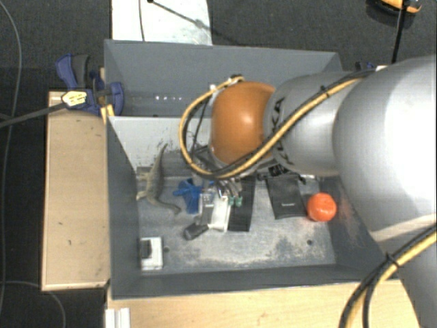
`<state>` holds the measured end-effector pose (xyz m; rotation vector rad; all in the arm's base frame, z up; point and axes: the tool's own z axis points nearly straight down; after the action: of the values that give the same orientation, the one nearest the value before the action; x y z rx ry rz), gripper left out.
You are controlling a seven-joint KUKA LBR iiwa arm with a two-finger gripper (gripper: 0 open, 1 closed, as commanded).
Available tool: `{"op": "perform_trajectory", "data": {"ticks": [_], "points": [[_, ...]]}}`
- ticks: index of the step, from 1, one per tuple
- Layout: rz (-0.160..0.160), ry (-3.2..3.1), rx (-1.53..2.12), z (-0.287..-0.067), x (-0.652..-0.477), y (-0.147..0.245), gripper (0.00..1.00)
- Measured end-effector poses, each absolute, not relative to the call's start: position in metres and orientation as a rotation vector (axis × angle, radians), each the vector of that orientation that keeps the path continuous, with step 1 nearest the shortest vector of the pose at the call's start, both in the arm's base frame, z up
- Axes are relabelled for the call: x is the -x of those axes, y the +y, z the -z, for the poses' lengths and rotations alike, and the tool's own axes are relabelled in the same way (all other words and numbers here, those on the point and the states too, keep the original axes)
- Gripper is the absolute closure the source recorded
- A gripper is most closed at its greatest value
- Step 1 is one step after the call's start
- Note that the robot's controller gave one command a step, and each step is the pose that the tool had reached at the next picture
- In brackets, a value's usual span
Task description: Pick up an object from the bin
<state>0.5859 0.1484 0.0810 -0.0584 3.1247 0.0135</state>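
Where the end effector (217, 214) hangs, a blue piece (187, 193) lies beside.

Bright overhead light turns the back part of the floor of the bin (273, 248) pale and leaves a row of small glints on its back wall. The arm (369, 128) above it gleams, shading its floor.

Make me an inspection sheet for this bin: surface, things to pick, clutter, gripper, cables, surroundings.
Surface: grey metal bin, floor scuffed.
Job's things: blue piece, flat black block and small dark piece lie nearest the gripper.
Clutter: orange ball and black box at right; white box front left; grey-green toy lizard by the left wall.
Gripper: gripper low over the bin's middle.
Cables: yellow and black cables loop round the orange wrist cover.
Surroundings: dark floor.
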Motion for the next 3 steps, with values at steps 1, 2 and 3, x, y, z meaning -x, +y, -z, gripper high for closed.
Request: {"op": "perform_trajectory", "data": {"ticks": [1,2,3], "points": [[-0.016,3.118,0.005,-0.0782,-0.5957,0.1484,0.00],[-0.025,3.107,0.039,-0.0793,-0.5897,0.1484,1.00],[-0.025,3.107,0.037,-0.0793,-0.5897,0.1484,1.00]]}}
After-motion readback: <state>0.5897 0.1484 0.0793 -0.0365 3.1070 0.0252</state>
